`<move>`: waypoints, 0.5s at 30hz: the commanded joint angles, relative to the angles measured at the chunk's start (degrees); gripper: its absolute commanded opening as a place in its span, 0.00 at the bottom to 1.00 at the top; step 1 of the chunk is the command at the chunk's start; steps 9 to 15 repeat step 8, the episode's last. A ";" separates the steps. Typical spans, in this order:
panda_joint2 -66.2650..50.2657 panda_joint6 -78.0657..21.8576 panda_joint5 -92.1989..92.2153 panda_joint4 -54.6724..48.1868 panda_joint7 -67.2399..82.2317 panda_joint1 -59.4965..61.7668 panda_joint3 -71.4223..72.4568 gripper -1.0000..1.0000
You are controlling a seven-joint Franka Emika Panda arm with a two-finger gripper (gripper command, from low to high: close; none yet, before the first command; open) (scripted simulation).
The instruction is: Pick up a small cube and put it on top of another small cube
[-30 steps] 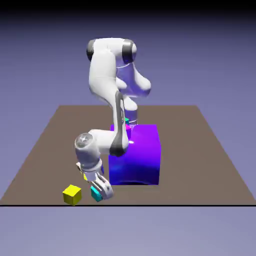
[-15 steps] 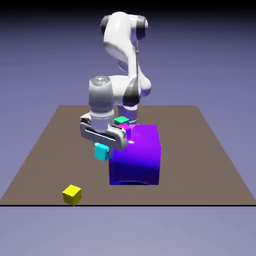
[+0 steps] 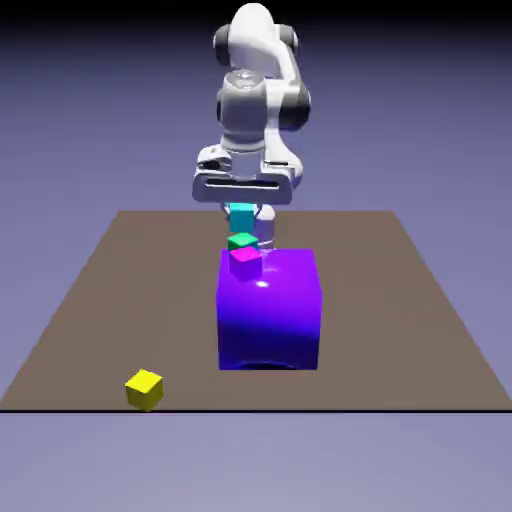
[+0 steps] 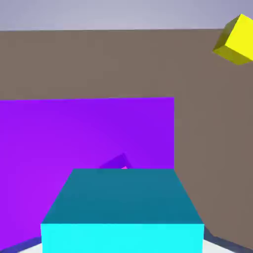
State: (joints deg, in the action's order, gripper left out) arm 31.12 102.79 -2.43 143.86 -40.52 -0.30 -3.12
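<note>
- Exterior view: since half a second ago we see the arm has swung up and toward the middle; the gripper (image 3: pixel 242 206) now hangs above the big purple block's (image 3: pixel 268 310) far edge, where before it was lower and off to the exterior view's left of that block.
- Exterior view: the small cyan cube (image 3: pixel 241 217) has travelled with it and is now held in the air, directly over the small green cube (image 3: pixel 241 241), with a thin gap between the two as far as we can tell.
- Exterior view: the fingers are clamped on the cyan cube from either side; only its lower part shows beneath the hand.
- Exterior view: the small magenta cube (image 3: pixel 245 262) sits just in front of the green one, by the purple block's top edge. The small yellow cube (image 3: pixel 145 389) is unmoved near the tabletop's (image 3: pixel 400 300) front edge, at the exterior view's left.
- Hand view: the cyan cube (image 4: pixel 122 210) fills the bottom middle and hides the fingertips.
- Hand view: beyond it lies the purple block's top (image 4: pixel 86 131), with a sliver of magenta (image 4: pixel 123 167) at the cyan cube's far edge; the green cube is not visible here.
- Hand view: the yellow cube (image 4: pixel 236 40) shows at the upper right on the brown tabletop (image 4: pixel 207 123).
</note>
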 commanded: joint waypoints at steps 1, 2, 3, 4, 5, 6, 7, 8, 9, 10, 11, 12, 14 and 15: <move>-0.51 2.49 -0.23 1.98 -0.05 0.04 -0.08 0.00; -1.02 4.98 -0.31 3.96 -0.07 0.08 -0.16 0.00; -1.53 7.47 -0.38 5.93 -0.09 0.12 -0.24 0.00; -2.04 9.96 -0.46 7.91 -0.11 0.15 -0.32 0.00; -2.27 11.06 -0.50 8.78 -0.12 0.17 -0.35 0.00; -2.27 11.06 -0.50 8.78 -0.12 0.17 -0.35 1.00; -2.27 11.06 -0.50 8.78 -0.12 0.17 -0.35 1.00; -1.76 8.57 -0.42 6.81 -0.10 0.13 -0.27 1.00; -1.76 8.57 -0.42 6.81 -0.10 0.13 -0.27 1.00; -1.76 8.57 -0.42 6.81 -0.10 0.13 -0.27 1.00; -1.76 8.57 -0.42 6.81 -0.10 0.13 -0.27 1.00; -1.76 8.57 -0.42 6.81 -0.10 0.13 -0.27 1.00; -1.76 8.57 -0.42 6.81 -0.10 0.13 -0.27 1.00; -1.76 8.57 -0.42 6.81 -0.10 0.13 -0.27 1.00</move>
